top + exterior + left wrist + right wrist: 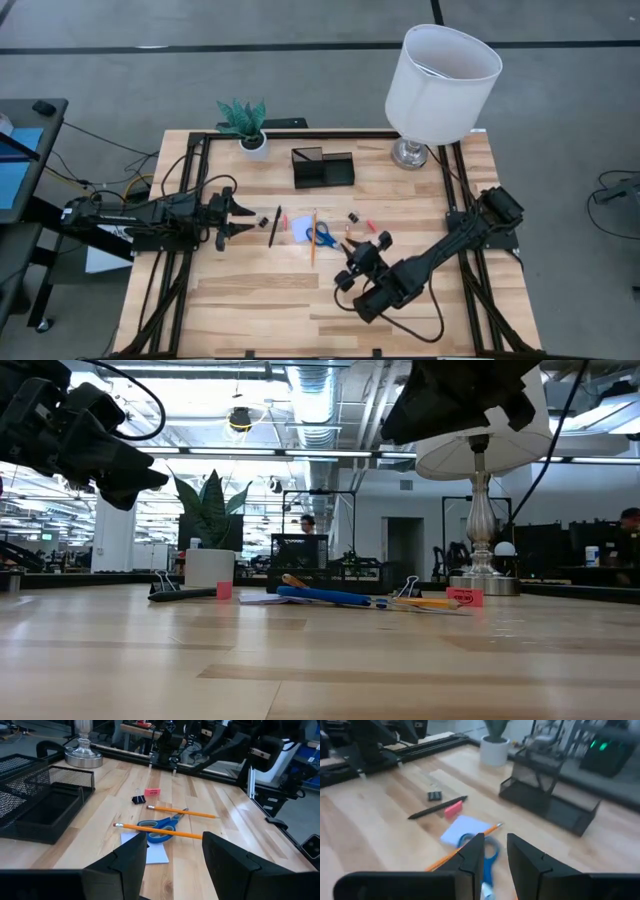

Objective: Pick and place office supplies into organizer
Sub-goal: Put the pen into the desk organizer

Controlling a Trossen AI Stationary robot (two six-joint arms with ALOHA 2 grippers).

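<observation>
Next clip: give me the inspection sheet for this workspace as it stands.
Surface: wooden table, bare toward the front.
Job's things: blue scissors, note pad, two pencils, black pen, binder clips and two red bits loose mid-table; organizer looks empty.
Clutter: potted plant, lamp at the back.
Grippers: left hand open, above the table beside the pen; right hand open, empty, over the scissors.
Cables: cords off the left edge.
Surroundings: person far behind.

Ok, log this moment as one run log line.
left gripper: open, empty | right gripper: open, empty | scissors: on table | organizer: empty
</observation>
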